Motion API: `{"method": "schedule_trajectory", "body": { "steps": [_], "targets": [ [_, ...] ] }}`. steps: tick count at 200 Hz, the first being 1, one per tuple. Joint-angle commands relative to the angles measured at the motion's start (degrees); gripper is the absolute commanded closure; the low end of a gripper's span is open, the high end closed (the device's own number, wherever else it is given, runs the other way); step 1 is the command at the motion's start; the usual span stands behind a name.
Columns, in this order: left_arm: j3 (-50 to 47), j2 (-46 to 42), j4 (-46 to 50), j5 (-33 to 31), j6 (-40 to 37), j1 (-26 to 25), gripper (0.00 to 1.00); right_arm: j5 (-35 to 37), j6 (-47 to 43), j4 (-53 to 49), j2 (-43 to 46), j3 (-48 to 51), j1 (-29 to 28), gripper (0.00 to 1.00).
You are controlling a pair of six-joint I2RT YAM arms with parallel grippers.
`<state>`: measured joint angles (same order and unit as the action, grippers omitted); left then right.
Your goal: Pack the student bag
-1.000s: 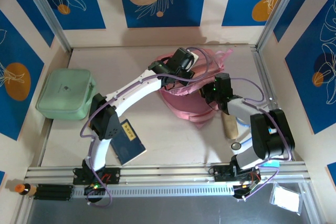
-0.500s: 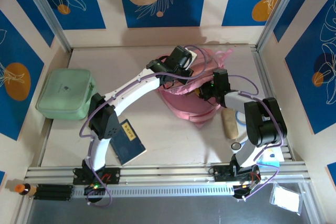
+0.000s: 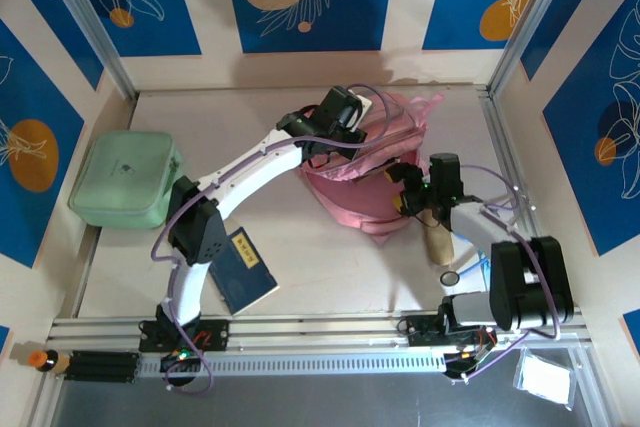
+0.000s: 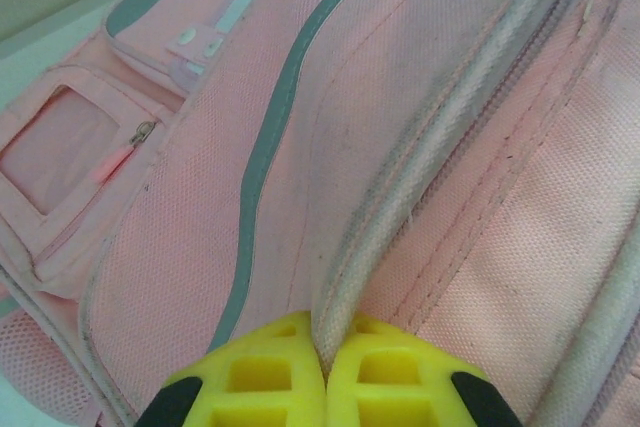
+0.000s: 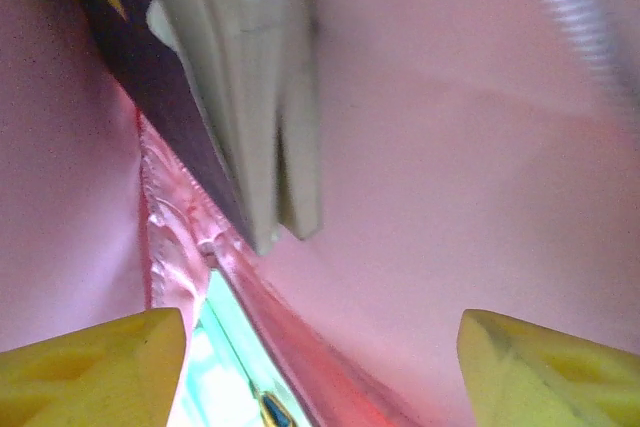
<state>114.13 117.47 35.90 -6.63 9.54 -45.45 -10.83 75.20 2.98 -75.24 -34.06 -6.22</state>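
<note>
Student bag (image 4: pixel 180 247) piping is pinched between the left gripper's (image 4: pixel 325 359) yellow fingers, which press together with the pale corded seam caught between them. Around that grip the left wrist view shows pink mesh fabric, a grey stripe and a small zipped front pocket; the bag's outline is cut off on every side.

The right gripper (image 5: pixel 320 352) has its two yellow fingertips (image 5: pixel 100 362) spread wide at the bottom corners of its own view, with nothing between them. Just beyond them is the pink lining (image 5: pixel 460 197) of the bag's inside, and in it a book (image 5: pixel 265 87) with white page edges and a dark cover, blurred and cropped at the top. A pale green glint low between the fingers is too unclear to name.

From above, the bag (image 3: pixel 350 197) lies at the back of the table (image 3: pixel 300 237), right of centre, its top partly hidden by the left gripper (image 3: pixel 345 112); the right gripper (image 3: pixel 412 192) sits at its right edge. The book inside cannot be made out from there. A tan roll (image 3: pixel 438 239) lies half under the right arm, a mint-green case (image 3: pixel 125 179) well apart at the left, and a dark blue booklet (image 3: pixel 245 272) near the left arm's base.
</note>
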Motion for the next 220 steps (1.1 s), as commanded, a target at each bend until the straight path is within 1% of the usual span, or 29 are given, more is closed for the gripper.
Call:
{"method": "schedule_trajectory", "body": {
  "steps": [1,28,46,51,56,59,66,69,72,85,101,119,139,159,177,203,220],
  "targets": [
    [-1.61,-2.88,-4.95,1.75,3.06,1.59,1.00,2.90,-2.79,-7.18,8.00,1.69,0.25,0.28],
    [-4.18,-2.17,-5.91,3.82,4.29,2.27,1.00,10.48,-5.35,-16.46,18.11,2.56,0.34,0.28],
    [-5.76,-1.72,-6.24,5.83,4.86,2.43,0.99,14.08,-7.45,-20.56,23.82,2.30,0.24,0.27],
    [-6.28,-1.72,-6.35,6.47,5.07,2.47,0.95,14.94,-8.00,-21.52,25.14,2.13,0.20,0.28],
    [-6.87,-1.68,-6.50,7.01,5.22,2.47,0.88,15.92,-8.57,-22.32,26.31,1.88,0.16,0.28],
    [-7.26,-1.79,-6.60,7.44,5.32,2.47,0.81,16.41,-8.96,-22.86,27.02,1.77,0.08,0.27],
    [-8.55,-2.09,-6.97,8.78,5.65,2.71,0.59,17.48,-9.91,-23.71,28.23,1.35,-0.09,0.27],
    [-9.16,-2.27,-7.22,9.38,5.94,2.79,0.53,17.89,-10.30,-24.01,28.60,1.15,-0.06,0.27],
    [-9.85,-2.51,-7.57,9.95,6.25,2.96,0.50,18.21,-10.78,-24.35,28.99,0.92,-0.16,0.27],
    [-14.03,-4.19,-9.74,11.23,7.56,3.39,0.41,19.24,-12.88,-25.12,29.71,-0.27,-0.55,0.27],
    [-20.61,-8.11,-12.03,10.59,9.35,4.03,0.30,19.43,-15.70,-25.34,28.91,-2.18,-1.69,0.25],
    [-29.10,-14.40,-12.92,7.15,10.94,4.56,0.16,20.00,-19.16,-25.85,26.20,-5.28,-4.21,0.18],
    [-38.70,-22.35,-11.93,2.58,13.32,5.33,0.05,22.38,-21.97,-26.62,22.10,-8.89,-8.34,0.12],
    [-47.39,-30.18,-9.24,0.19,17.27,6.36,0.01,24.84,-23.70,-25.78,18.04,-11.55,-12.31,0.11],
    [-53.71,-36.06,-6.02,-0.13,21.63,7.26,0.00,25.95,-24.61,-24.00,14.53,-13.63,-15.36,0.11],
    [-61.42,-42.54,-2.15,-0.27,27.65,8.24,0.00,25.47,-25.03,-21.78,8.85,-16.72,-18.28,0.12],
    [-66.58,-45.31,-2.62,0.60,30.43,8.46,0.00,25.19,-25.34,-21.27,5.66,-18.75,-19.79,0.12]
  ]
}}
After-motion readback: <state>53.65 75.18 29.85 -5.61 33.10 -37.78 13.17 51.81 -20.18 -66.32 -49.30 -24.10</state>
